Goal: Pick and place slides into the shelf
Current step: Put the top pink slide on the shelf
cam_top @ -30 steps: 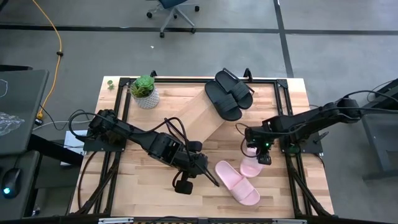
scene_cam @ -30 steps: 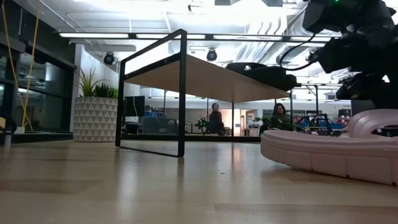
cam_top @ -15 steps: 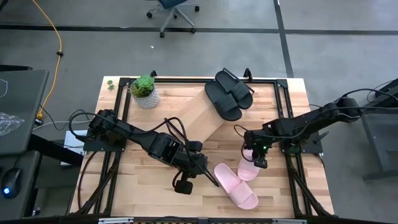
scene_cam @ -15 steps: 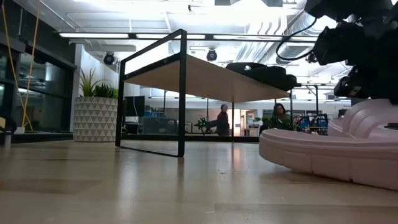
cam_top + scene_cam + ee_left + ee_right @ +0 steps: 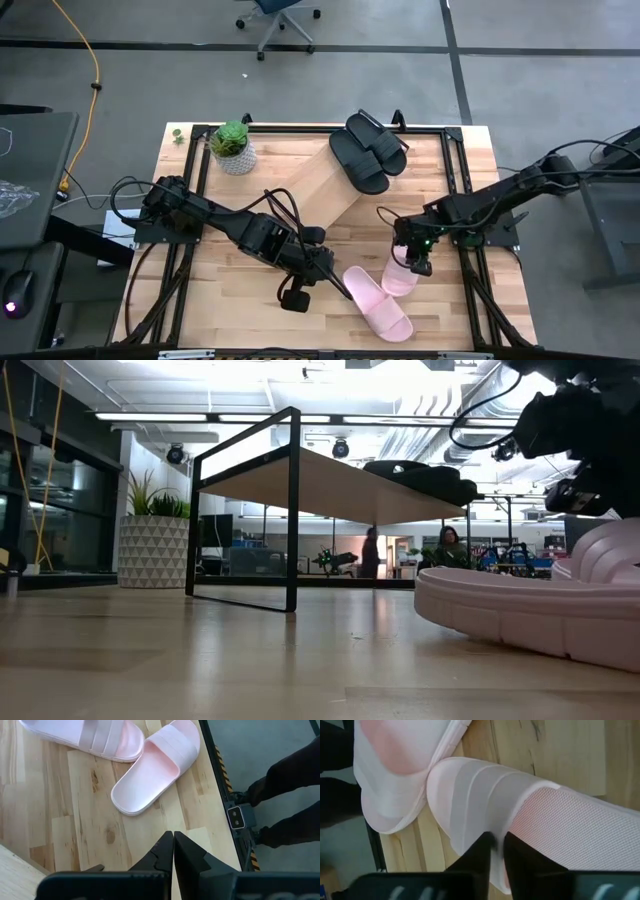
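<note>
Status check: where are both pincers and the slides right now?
Right pincer clamped on a pink slide's strap. Left pincer shut, empty, idle mid-table. Black pair on shelf. Other pink slide touching the gripped one.

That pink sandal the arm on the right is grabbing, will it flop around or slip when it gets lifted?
The pink sandal will probably hold its shape: its moulded sole and wide strap look thick. It seems light, likely foam, so lifting should be easy. The right end effector is pinching only the strap's edge, so the sandal may swing or tilt, and could bump the other pink sandal touching it.
</note>
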### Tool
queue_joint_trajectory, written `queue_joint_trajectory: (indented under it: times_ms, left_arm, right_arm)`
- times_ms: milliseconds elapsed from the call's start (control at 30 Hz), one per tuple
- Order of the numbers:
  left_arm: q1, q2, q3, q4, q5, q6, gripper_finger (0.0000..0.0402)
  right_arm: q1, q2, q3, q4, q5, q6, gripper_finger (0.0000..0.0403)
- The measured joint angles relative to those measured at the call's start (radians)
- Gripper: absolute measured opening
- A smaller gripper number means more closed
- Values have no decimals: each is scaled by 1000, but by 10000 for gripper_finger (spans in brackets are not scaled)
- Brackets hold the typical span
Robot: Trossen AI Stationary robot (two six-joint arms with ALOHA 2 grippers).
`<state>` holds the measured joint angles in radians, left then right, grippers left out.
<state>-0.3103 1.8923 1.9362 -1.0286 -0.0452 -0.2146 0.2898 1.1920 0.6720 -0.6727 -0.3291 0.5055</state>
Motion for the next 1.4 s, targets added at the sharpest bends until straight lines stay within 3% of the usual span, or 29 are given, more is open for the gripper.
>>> queue_joint_trajectory:
  times_ms: [133, 467, 1167, 1400]
  left_arm:
    - [0, 0, 0, 0, 0, 0, 3]
    - [-5, 0, 0, 0, 0, -1, 3]
    - [-13, 0, 0, 0, -11, -3, 3]
    - [-13, 0, 0, 0, -11, -2, 3]
  right_arm:
    - [8, 0, 0, 4, 0, 13, 6]
    - [14, 0, 0, 55, 7, 54, 57]
    - [14, 8, 0, 66, 19, 38, 65]
    - [5, 76, 0, 107, -24, 29, 90]
